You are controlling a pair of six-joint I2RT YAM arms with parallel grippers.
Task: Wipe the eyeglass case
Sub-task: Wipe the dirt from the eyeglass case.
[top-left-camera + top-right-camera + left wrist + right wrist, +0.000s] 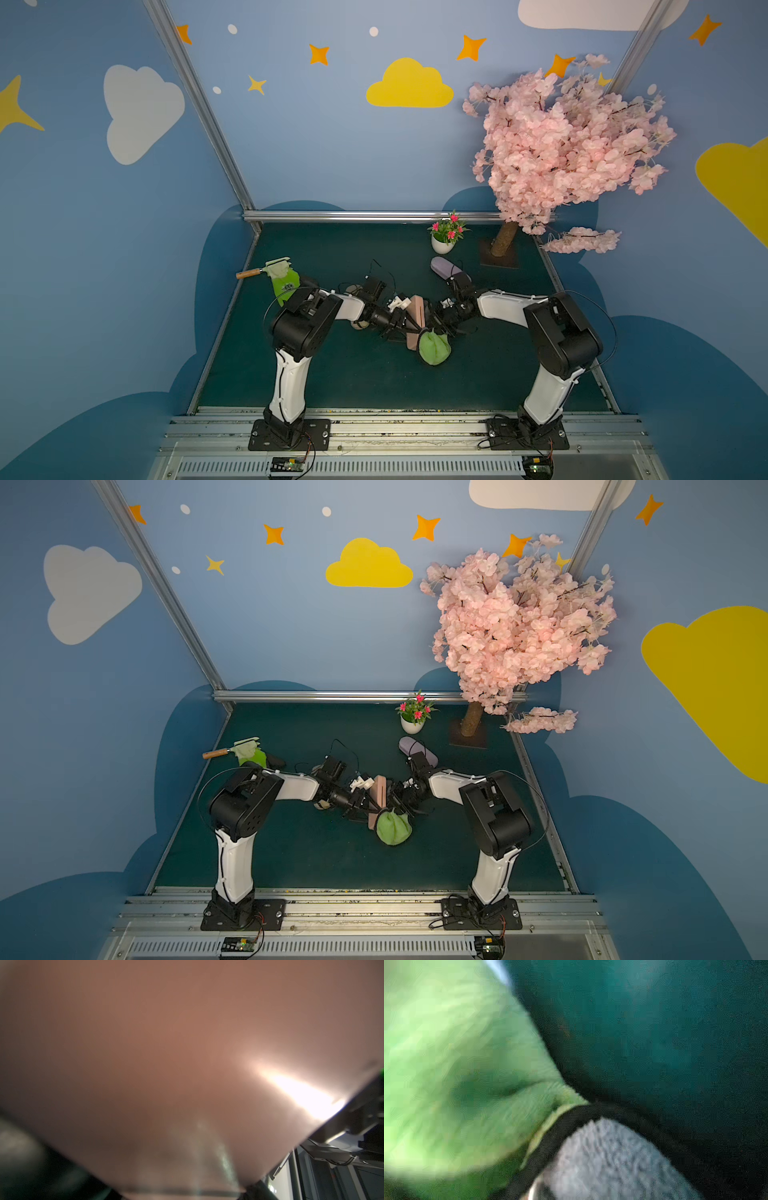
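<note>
case (417,311) is about mid-table (332,374), up on its long edge. left gripper (404,325) is clamped on it from the left, and the left wrist view is basically all pink shell. right gripper (441,329) has its jaws pressed together on the bunched green cloth (434,349), which touches the case's near end. so i'd say we're mid-wipe. next move probably calls for dragging the cloth along the case toward the far end while the left holds it steady, or it'll just twist.
</note>
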